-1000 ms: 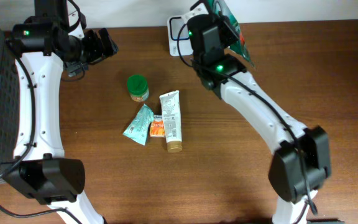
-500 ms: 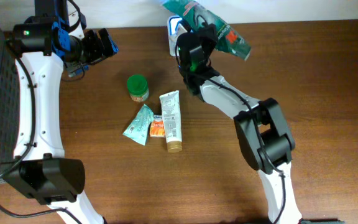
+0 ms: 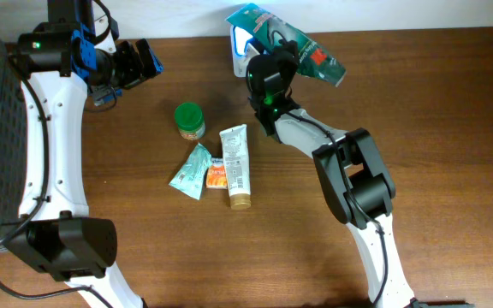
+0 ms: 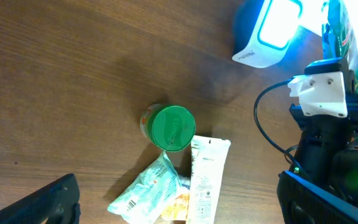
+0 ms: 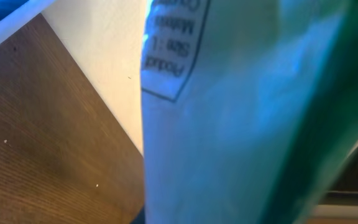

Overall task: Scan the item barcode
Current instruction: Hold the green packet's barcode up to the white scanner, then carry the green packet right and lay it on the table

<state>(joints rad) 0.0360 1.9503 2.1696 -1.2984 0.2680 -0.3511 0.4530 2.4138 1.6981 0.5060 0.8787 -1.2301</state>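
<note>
Green packet (image 3: 296, 40) swung left over scanner (image 3: 240, 53) (right arm (image 3: 349, 175) folded)

Even, soft light falls from above on the desk (image 3: 452, 128), with a faint pale sheen on the wood and only short, weak shadows under things. A green lamp (image 3: 268, 96) glows on the right arm.

In the left wrist view the scanner (image 4: 277, 28) burns out to blue-white glare; the wood around it is dim, and a smudged shadow lies up and left of the jar (image 4: 173, 127). The dark fingers (image 4: 45, 202) in the bottom corners are soft.

In the right wrist view the packet (image 5: 241, 124) is too close, blurred and blue-tinted; the wood grain at left is sharper.
</note>
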